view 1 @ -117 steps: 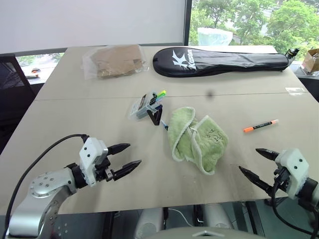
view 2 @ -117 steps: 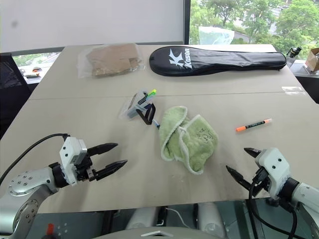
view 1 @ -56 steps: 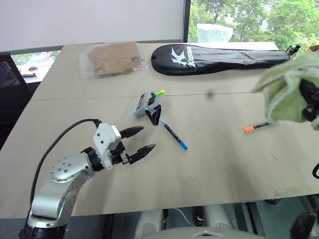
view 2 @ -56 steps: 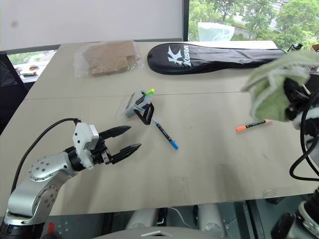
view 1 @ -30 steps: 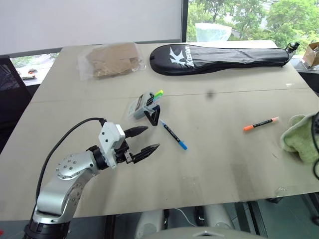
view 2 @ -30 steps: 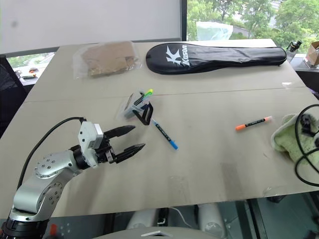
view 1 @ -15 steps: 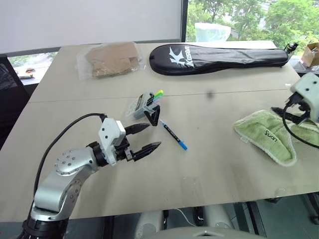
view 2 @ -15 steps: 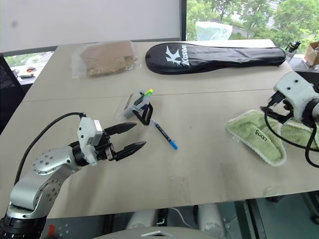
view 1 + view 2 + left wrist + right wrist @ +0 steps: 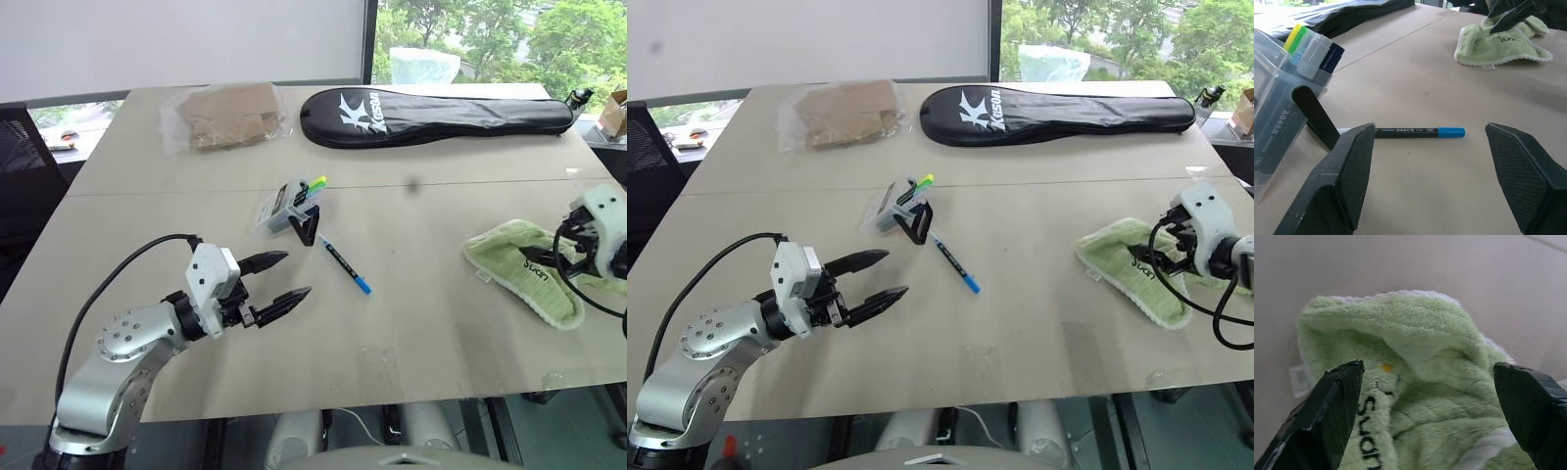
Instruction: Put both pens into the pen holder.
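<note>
A dark pen with a blue cap (image 9: 345, 264) lies flat on the table, just right of the pen holder (image 9: 287, 208), a clear box on a black triangular stand. My left gripper (image 9: 297, 274) hovers open close in front of this pen, which lies across the gap between its fingers in the left wrist view (image 9: 1415, 131). Far to the right, my right gripper (image 9: 1161, 260) stands open over a green towel (image 9: 519, 266) spread on the table. Its fingers (image 9: 1339, 404) straddle the cloth with nothing held.
A yellow-green highlighter (image 9: 315, 182) sticks out of the holder. A black racket bag (image 9: 441, 113) and a clear bag of brown cardboard (image 9: 225, 117) lie at the far side. The towel reaches close to the table's right edge.
The right gripper let go of the bunched towel, which now lies spread flat over the spot where the orange marker lay, and then sank down over it. The left gripper moved a little forward.
</note>
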Controlling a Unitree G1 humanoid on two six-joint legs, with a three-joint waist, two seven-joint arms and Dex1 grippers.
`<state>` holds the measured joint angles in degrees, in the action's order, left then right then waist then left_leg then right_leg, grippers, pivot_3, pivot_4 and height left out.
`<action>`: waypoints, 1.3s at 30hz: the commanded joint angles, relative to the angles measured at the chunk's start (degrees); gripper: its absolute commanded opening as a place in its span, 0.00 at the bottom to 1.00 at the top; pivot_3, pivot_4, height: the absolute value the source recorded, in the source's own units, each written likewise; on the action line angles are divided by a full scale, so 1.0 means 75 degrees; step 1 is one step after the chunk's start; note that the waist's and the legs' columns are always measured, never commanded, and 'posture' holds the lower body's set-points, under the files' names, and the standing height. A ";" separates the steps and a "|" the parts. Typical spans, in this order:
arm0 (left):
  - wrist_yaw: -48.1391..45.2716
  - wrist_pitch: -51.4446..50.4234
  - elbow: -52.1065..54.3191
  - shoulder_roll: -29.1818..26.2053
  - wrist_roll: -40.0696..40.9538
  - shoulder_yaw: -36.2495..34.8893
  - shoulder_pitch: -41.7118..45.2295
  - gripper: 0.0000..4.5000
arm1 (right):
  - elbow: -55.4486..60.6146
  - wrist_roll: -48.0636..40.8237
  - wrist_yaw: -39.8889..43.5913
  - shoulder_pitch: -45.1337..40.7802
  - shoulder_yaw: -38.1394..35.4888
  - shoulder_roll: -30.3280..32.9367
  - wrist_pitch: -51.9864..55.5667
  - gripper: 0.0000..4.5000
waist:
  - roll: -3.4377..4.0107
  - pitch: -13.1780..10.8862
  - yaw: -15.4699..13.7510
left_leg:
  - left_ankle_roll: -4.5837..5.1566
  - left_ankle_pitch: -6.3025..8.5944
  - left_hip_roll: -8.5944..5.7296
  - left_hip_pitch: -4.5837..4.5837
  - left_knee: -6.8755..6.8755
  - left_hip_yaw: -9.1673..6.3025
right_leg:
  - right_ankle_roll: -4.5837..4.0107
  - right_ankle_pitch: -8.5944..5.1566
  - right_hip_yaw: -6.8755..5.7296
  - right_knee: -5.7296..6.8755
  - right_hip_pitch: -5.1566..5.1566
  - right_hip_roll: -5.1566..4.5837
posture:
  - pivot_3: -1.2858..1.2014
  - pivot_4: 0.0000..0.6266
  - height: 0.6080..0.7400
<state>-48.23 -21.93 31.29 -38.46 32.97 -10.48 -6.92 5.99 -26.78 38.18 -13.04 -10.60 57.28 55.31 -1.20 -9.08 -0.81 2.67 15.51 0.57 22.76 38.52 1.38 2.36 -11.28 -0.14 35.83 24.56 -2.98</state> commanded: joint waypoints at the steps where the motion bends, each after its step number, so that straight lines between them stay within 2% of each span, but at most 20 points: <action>1: 0.0148 -0.0091 0.0385 -0.0011 0.0130 0.0026 0.0167 0.83 | -0.0033 0.0532 -0.0401 0.0262 0.0167 -0.0171 -0.0202 0.99 | 0.0001 0.0001 -0.0002 | 0.0000 0.0000 -0.0001 0.0000 0.0000 0.0000 | 0.0000 0.0000 0.0000 0.0000 0.0000 -0.0001 | 0.52 0.24 1.00; 2: 0.0198 -0.0161 0.0483 -0.0025 0.0165 0.0034 0.0190 0.83 | -0.0158 0.0659 -0.0535 0.0275 0.0208 -0.0299 -0.0317 0.99 | 0.0001 0.0001 0.0001 | 0.0000 0.0000 -0.0002 0.0000 -0.0001 0.0001 | -0.0001 0.0000 0.0001 0.0000 0.0000 -0.0001 | 0.52 0.24 1.00; 3: 0.0233 -0.0211 0.0551 -0.0035 0.0190 0.0038 0.0203 0.83 | -0.0241 0.0749 -0.0619 0.0276 0.0219 -0.0394 -0.0392 0.88 | 0.0001 0.0001 0.0006 | 0.0000 0.0000 -0.0002 0.0002 0.0000 0.0001 | -0.0001 0.0000 0.0001 0.0000 0.0001 -0.0001 | 0.52 0.24 1.00; 4: 0.0319 -0.0329 0.0706 -0.0058 0.0264 0.0014 0.0221 0.83 | -0.0261 0.0732 -0.0625 0.0306 0.0162 -0.0491 -0.0360 0.82 | 0.0002 0.0001 0.0008 | 0.0000 0.0000 -0.0003 0.0002 -0.0001 0.0002 | -0.0001 0.0001 0.0002 -0.0001 0.0001 -0.0001 | 0.52 0.24 1.00; 6: 0.0382 -0.0436 0.0862 -0.0089 0.0349 -0.0073 0.0180 0.83 | -0.0177 0.0746 -0.0743 0.0393 -0.0078 -0.0624 -0.0378 0.63 | -0.0004 0.0005 0.0022 | 0.0000 0.0000 -0.0003 -0.0001 -0.0001 0.0004 | 0.0000 0.0001 0.0005 0.0000 -0.0001 0.0000 | 0.52 0.24 1.00; 8: 0.0407 -0.0494 0.0916 -0.0102 0.0381 -0.0121 0.0162 0.83 | -0.0004 0.0758 -0.0929 0.0456 -0.0447 -0.0685 -0.0433 0.36 | -0.0002 0.0006 0.0014 | 0.0000 0.0000 -0.0003 -0.0002 0.0000 0.0003 | -0.0001 0.0001 0.0005 0.0001 -0.0003 -0.0001 | 0.52 0.24 1.00; 9: 0.0423 -0.0520 0.0934 -0.0105 0.0394 -0.0133 0.0166 0.83 | 0.0142 0.0684 -0.1041 0.0463 -0.0738 -0.0752 -0.0368 0.31 | -0.0002 0.0006 0.0003 | 0.0000 0.0000 -0.0004 -0.0002 0.0000 0.0003 | 0.0000 0.0001 0.0004 0.0002 -0.0003 -0.0001 | 0.52 0.24 1.00; 12: 0.0491 -0.0587 0.0982 -0.0106 0.0441 -0.0158 0.0199 0.83 | 0.0780 0.0396 -0.1294 0.0619 -0.1717 -0.0904 0.0101 0.01 | 0.0000 0.0004 -0.0014 | 0.0000 0.0000 -0.0005 -0.0001 0.0001 -0.0003 | 0.0000 0.0000 0.0000 0.0003 -0.0003 0.0000 | 0.52 0.24 1.00; 17: 0.0405 -0.0347 0.1005 0.0012 0.0551 -0.0145 0.0327 0.83 | 0.2074 -0.0903 -0.1529 0.0520 -0.3964 -0.1506 0.2031 0.01 | -0.0001 0.0005 -0.0002 | 0.0000 0.0000 -0.0003 0.0001 -0.0002 -0.0009 | 0.0009 0.0006 -0.0003 0.0003 -0.0003 0.0004 | 0.52 0.24 1.00; 19: 0.0342 -0.0371 0.1059 -0.0014 0.0646 -0.0090 0.0395 0.83 | 0.1936 -0.0801 -0.1741 0.0530 -0.4472 -0.1470 0.2242 0.01 | -0.0001 0.0005 0.0000 | 0.0000 0.0000 -0.0003 0.0001 -0.0003 -0.0010 | 0.0008 0.0006 -0.0003 0.0003 -0.0003 0.0005 | 0.52 0.24 1.00; 20: 0.0379 -0.0460 0.1142 -0.0042 0.0699 -0.0047 0.0463 0.83 | 0.1472 -0.0343 -0.2083 0.0544 -0.4464 -0.1364 0.1916 0.01 | -0.0001 0.0006 0.0001 | 0.0000 0.0000 -0.0003 0.0001 -0.0002 -0.0008 | 0.0000 0.0001 -0.0003 0.0003 -0.0003 0.0005 | 0.52 0.24 1.00; 22: 0.0478 -0.0620 0.1328 -0.0086 0.0776 0.0030 0.0596 0.83 | 0.0648 0.0282 -0.2549 0.0460 -0.4227 -0.1252 0.1355 0.01 | -0.0003 0.0007 -0.0001 | 0.0000 0.0000 -0.0008 -0.0001 0.0001 -0.0005 | -0.0001 0.0000 0.0000 0.0002 -0.0008 0.0002 | 0.52 0.24 1.00; 26: 0.0856 -0.1048 0.1903 -0.0186 0.1123 0.0004 0.0774 0.83 | -0.1287 0.1534 -0.3013 0.0335 -0.2893 -0.1003 -0.0118 0.01 | -0.0004 0.0008 0.0030 | 0.0002 -0.0001 -0.0019 -0.0011 0.0009 0.0002 | 0.0001 0.0000 0.0016 0.0001 -0.0017 0.0002 | 0.52 0.24 1.00; 29: 0.1051 -0.1234 0.2292 -0.0272 0.1332 -0.0122 0.0677 0.83 | -0.2853 0.2122 -0.2829 -0.0054 -0.1907 -0.0896 -0.1070 0.01 | 0.0001 0.0011 0.0112 | 0.0002 -0.0001 -0.0019 -0.0020 0.0007 0.0005 | 0.0000 0.0001 0.0021 0.0004 -0.0020 0.0007 | 0.52 0.24 1.00; 31: 0.1093 -0.1245 0.2445 -0.0307 0.1414 -0.0241 0.0495 0.83 | -0.3355 0.2364 -0.2397 -0.0157 -0.1338 -0.0732 -0.1579 0.01 | 0.0013 0.0017 0.0195 | 0.0001 -0.0001 -0.0018 -0.0023 0.0004 0.0005 | -0.0001 0.0001 0.0022 0.0005 -0.0021 0.0011 | 0.52 0.24 1.00; 32: 0.1077 -0.1196 0.2510 -0.0307 0.1419 -0.0325 0.0312 0.83 | -0.3564 0.2472 -0.2133 -0.0205 -0.1077 -0.0649 -0.1838 0.13 | 0.0015 0.0018 0.0206 | 0.0001 -0.0001 -0.0018 -0.0025 0.0004 0.0005 | -0.0001 0.0002 0.0023 0.0005 -0.0022 0.0012 | 0.52 0.24 1.00; 34: 0.1028 -0.1068 0.2611 -0.0303 0.1397 -0.0435 -0.0016 0.83 | -0.3865 0.2634 -0.1669 -0.0241 -0.0660 -0.0484 -0.2229 0.24 | 0.0010 0.0019 0.0226 | 0.0001 -0.0001 -0.0013 -0.0035 0.0002 0.0005 | -0.0001 0.0001 0.0025 0.0002 -0.0032 0.0014 | 0.52 0.24 1.00; 37: 0.0926 -0.0798 0.2738 -0.0248 0.1336 -0.0587 -0.0523 0.83 | -0.4050 0.2654 -0.1586 -0.0321 -0.0805 -0.0336 -0.2552 0.56 | -0.0011 0.0018 0.0222 | 0.0002 0.0000 -0.0008 -0.0068 0.0002 0.0007 | 0.0002 -0.0002 0.0024 -0.0005 -0.0065 0.0014 | 0.52 0.24 1.00; 38: 0.0897 -0.0725 0.2781 -0.0227 0.1353 -0.0673 -0.0673 0.83 | -0.3933 0.2643 -0.1569 -0.0266 -0.0941 -0.0262 -0.2659 0.70 | -0.0012 0.0017 0.0222 | 0.0003 0.0001 -0.0007 -0.0099 0.0001 0.0006 | 0.0023 -0.0016 0.0024 -0.0008 -0.0099 0.0014 | 0.52 0.24 1.00; 39: 0.0887 -0.0662 0.2828 -0.0216 0.1381 -0.0752 -0.0800 0.83 | -0.3729 0.2568 -0.1483 -0.0176 -0.1103 -0.0199 -0.2722 0.78 | -0.0012 0.0017 0.0222 | 0.0006 0.0004 -0.0005 -0.0116 0.0001 0.0008 | 0.0029 -0.0020 0.0025 -0.0010 -0.0113 0.0012 | 0.52 0.24 1.00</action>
<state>-41.11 -28.86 49.75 -40.20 42.84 -14.18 -12.44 -23.94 -7.02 25.67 -14.75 -17.02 54.69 36.18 -1.29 -8.95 0.85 2.72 15.54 0.55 21.86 38.52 1.45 2.59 -11.44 0.05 35.76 23.68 -2.89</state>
